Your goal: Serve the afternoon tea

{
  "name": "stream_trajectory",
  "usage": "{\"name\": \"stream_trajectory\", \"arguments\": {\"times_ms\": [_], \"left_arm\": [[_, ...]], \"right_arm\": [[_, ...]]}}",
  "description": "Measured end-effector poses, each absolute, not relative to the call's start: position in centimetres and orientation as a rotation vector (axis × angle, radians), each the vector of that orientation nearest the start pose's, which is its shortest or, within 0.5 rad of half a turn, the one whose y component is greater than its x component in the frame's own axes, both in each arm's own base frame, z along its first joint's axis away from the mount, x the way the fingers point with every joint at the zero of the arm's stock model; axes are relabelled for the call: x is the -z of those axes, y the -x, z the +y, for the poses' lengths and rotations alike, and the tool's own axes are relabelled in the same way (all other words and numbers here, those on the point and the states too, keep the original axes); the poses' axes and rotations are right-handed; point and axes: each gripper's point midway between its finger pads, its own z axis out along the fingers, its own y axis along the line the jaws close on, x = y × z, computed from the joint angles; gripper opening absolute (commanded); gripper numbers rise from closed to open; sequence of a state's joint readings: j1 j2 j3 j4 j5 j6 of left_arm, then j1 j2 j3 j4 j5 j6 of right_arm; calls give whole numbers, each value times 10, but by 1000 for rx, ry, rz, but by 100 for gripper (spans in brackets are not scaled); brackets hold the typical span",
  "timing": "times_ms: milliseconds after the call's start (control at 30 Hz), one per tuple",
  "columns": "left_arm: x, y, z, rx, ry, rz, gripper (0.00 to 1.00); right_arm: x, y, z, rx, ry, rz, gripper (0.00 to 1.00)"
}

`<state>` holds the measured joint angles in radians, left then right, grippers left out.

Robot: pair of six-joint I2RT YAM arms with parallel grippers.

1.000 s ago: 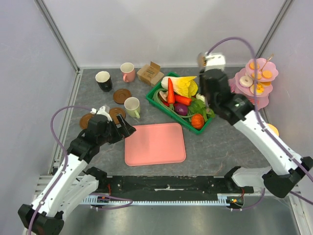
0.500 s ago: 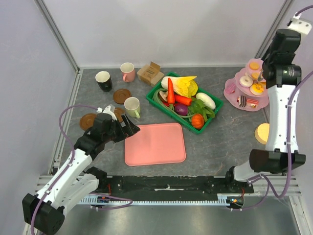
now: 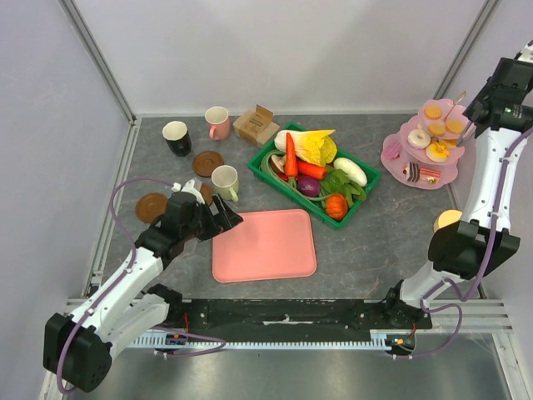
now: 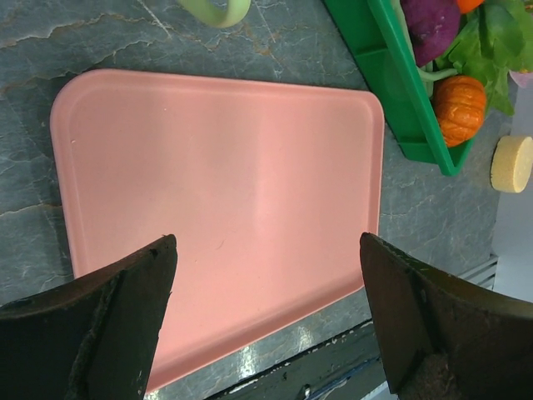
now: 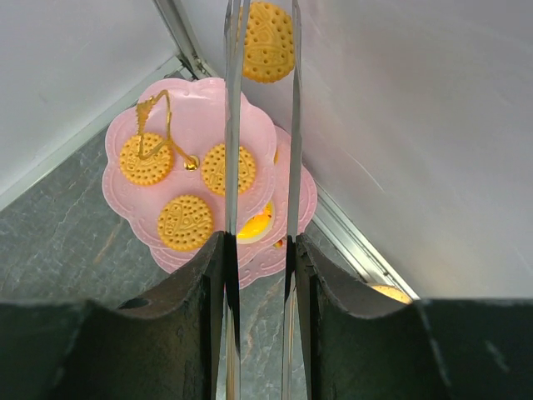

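My right gripper (image 5: 258, 243), newly swung above the stand (image 5: 208, 107) at upper right, clamps tongs (image 5: 231, 125) pinching a biscuit (image 5: 268, 40), ready to serve. My left gripper (image 4: 266, 246) gapes wide over the tray (image 4: 216, 150).

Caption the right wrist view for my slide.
Right gripper grips metal tongs pinching an orange biscuit by the pink tiered stand holding three more biscuits.

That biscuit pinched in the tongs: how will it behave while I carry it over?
Probably light and stiff: the biscuit sits flat and unbent between the tongs. It may slip or swivel, since only thin metal tips pinch its rim. If dropped on edge, a disc like this could roll.
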<state>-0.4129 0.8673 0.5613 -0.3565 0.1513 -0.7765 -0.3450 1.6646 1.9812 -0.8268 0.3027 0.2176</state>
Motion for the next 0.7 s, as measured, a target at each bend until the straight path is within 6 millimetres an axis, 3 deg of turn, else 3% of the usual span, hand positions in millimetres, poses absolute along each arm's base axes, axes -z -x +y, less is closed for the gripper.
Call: {"name": "stream_trajectory", "arguments": {"times_ms": [200,700], "left_arm": [[-129,-232,-164,813,327,2303,96],[-128,-233,-165,822,322,2299,96]], "right_arm": [[-348,-408,-201,323,-755,1958,39],[-324,-416,-180,165,-703,2046,40]]}}
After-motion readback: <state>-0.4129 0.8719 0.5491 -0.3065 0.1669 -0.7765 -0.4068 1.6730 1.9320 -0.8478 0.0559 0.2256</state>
